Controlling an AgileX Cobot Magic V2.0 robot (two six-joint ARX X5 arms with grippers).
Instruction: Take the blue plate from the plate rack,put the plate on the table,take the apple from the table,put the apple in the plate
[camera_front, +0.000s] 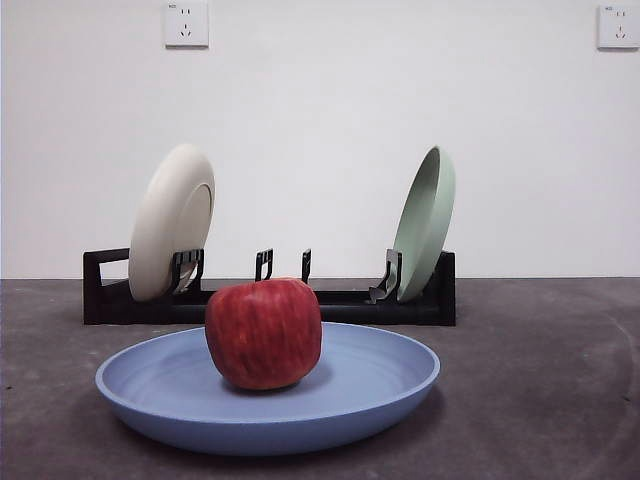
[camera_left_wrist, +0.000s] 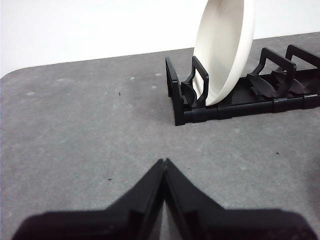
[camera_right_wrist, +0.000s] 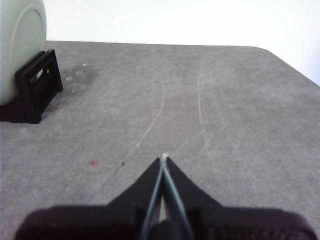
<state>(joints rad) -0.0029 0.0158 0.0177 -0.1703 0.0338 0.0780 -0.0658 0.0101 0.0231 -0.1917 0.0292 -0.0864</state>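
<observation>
The blue plate (camera_front: 268, 392) lies flat on the dark grey table (camera_front: 540, 380), near the front. The red apple (camera_front: 264, 333) sits upright in the middle of it. Behind stands the black plate rack (camera_front: 345, 303); it also shows in the left wrist view (camera_left_wrist: 235, 105) and its end in the right wrist view (camera_right_wrist: 35, 87). My left gripper (camera_left_wrist: 164, 162) is shut and empty over bare table, short of the rack's end. My right gripper (camera_right_wrist: 164, 159) is shut and empty over bare table, away from the rack. Neither gripper shows in the front view.
A cream plate (camera_front: 172, 220) stands in the rack's left slot, also in the left wrist view (camera_left_wrist: 224, 47). A pale green plate (camera_front: 425, 222) stands in the right slot, also in the right wrist view (camera_right_wrist: 20, 45). A white wall with two sockets is behind.
</observation>
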